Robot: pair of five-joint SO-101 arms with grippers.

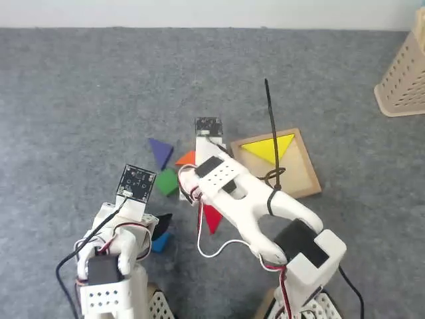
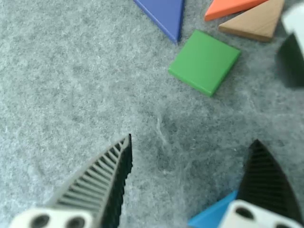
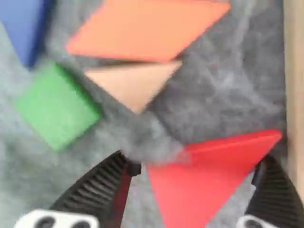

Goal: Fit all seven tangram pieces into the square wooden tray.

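Grey carpet (image 1: 80, 100) covers the table, and 6 of the 7 pieces lie loose on it.

Farthest left, the left gripper (image 2: 192, 140) hangs just above the carpet with its jaws spread wide and nothing between them. A light-blue piece (image 2: 213, 216) lies right beside one of its fingers, partly hidden, so its shape cannot be told.

Next comes the loose cluster. An indigo triangle (image 1: 161, 151) is on the far side, and a green square (image 1: 167, 181) sits nearer the arms. An orange parallelogram (image 3: 147, 28) has a tan triangle (image 3: 133, 83) close against it; whether these 2 touch is unclear.

Right of the cluster lies a red triangle (image 3: 213, 175). The right gripper (image 3: 192, 161) is low over it, jaws spread, with 1 finger on either side of the piece. It is not yet pinched, and I cannot tell whether either finger touches it.

Farther right is the wooden tray (image 1: 307, 179), which holds 1 piece, a large yellow triangle (image 1: 267, 147), set against its far edge. A beige perforated container (image 1: 402, 73) stands well apart at the table's right edge.

As I judge it, the task is barely begun: 1 piece is seated, 6 are left, and most of the tray floor is bare. The red triangle, nearest the tray and bracketed by the right gripper, looks like the next to go in.
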